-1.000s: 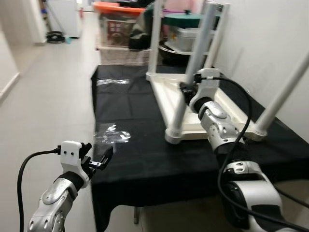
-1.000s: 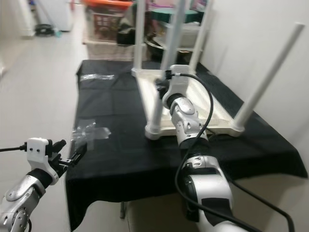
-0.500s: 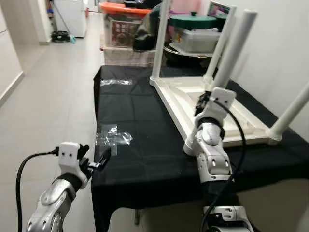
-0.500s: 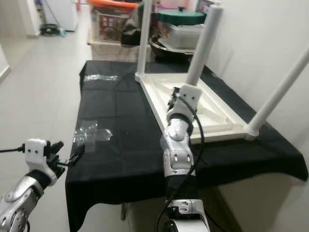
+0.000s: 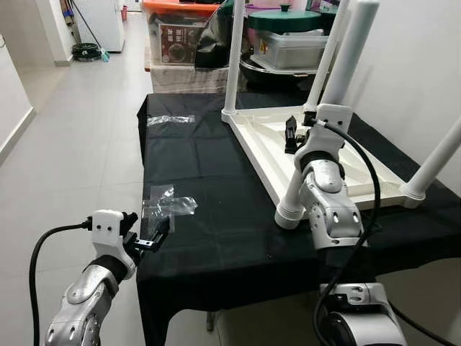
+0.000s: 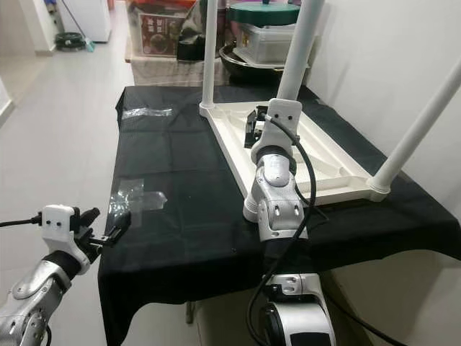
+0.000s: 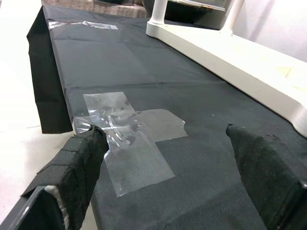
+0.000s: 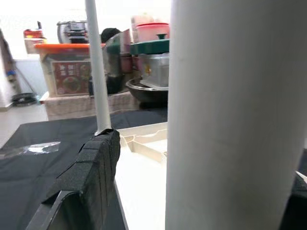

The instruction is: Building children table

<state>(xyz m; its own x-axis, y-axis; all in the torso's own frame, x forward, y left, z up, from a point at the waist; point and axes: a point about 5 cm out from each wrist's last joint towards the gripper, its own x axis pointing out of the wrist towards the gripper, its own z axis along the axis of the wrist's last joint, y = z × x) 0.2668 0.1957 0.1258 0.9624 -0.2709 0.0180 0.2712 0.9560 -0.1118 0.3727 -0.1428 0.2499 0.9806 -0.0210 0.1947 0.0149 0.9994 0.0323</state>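
The white children's table is lying upside down on the black-draped surface, its legs pointing up. Our right claw is reaching beside the nearest leg, fingers spread around it (no contact that we can tell). Our left claw is hovering spread at the surface's near edge, by clear plastic wrap.

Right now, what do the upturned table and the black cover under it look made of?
Upturned table: looks like moulded plastic, cream-white, slightly glossy; ribbed underside and smooth tubular legs suggest it, though painted metal legs can't be ruled out.
Black cover: thin matte fabric or non-woven sheet; fold creases show and the edge hangs limp.
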